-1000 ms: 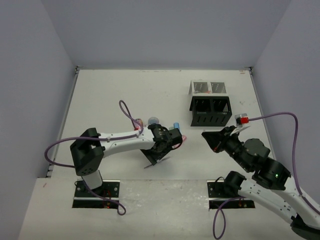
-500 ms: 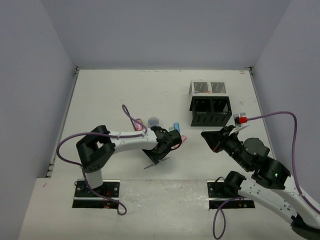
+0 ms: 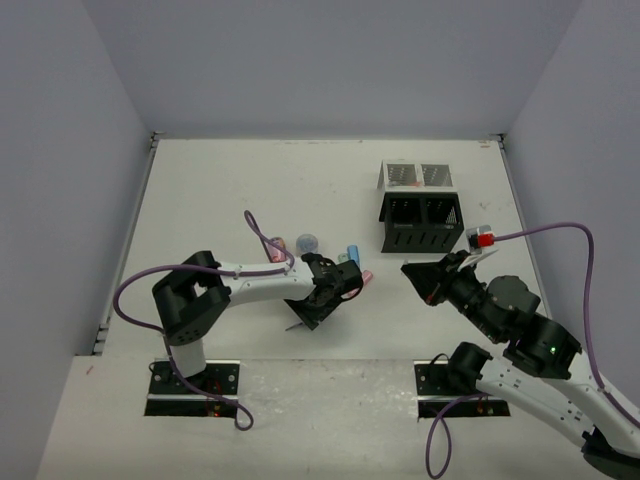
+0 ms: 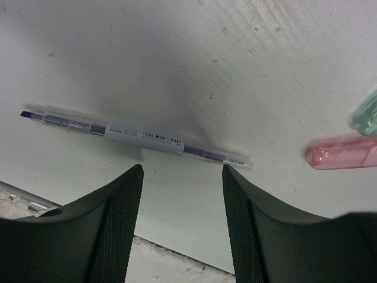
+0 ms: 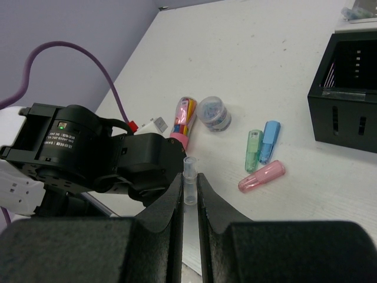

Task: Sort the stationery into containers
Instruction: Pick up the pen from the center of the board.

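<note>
Right tool pinches a slim, clear, seemingly plastic pen.

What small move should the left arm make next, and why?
Probably rotate the left gripper before descending: the thin pen lies flat on the table, running from one open jaw toward the other, so closing now would push along it, not across it.

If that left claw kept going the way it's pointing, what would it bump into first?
Most likely the thin pen lying crosswise ahead of the open left gripper, then the table under it; depth is unclear.
</note>
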Robot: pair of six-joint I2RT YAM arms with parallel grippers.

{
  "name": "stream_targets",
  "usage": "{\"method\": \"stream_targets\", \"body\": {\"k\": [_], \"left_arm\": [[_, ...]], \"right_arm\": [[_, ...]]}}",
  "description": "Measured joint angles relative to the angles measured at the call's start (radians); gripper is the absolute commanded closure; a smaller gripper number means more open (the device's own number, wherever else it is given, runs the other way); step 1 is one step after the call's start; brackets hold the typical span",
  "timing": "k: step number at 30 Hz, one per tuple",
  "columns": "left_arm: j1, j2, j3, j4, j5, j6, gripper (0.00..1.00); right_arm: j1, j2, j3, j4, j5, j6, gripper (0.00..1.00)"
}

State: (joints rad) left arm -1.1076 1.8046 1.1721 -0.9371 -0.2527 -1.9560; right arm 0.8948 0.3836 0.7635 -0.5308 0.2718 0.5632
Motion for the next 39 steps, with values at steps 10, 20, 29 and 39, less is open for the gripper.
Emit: {"method": "stream_targets", "body": {"k": [10, 20, 29, 39], "left_arm": [[0.000, 0.000, 0.000, -0.026, -0.017, 0.000, 0.47], [0.000, 0.028, 0.000, -0.005, 0.020, -0.001, 0.48], [0.000, 0.028, -0.008, -0.002, 0.023, -0.002, 0.63], [0.000, 0.019, -0.026, -0.003, 0.031, -0.008, 0.79]], "right_arm": [[0.000, 0.000, 0.000, 0.000, -0.001, -0.004, 1.00], [0.000, -0.001, 0.000, 0.000, -0.001, -0.005, 1.00], [0.000, -0.001, 0.000, 0.000, -0.001, -0.005, 1.00], [0.000, -0.019, 0.000, 0.000, -0.001, -0.005, 1.00]]}}
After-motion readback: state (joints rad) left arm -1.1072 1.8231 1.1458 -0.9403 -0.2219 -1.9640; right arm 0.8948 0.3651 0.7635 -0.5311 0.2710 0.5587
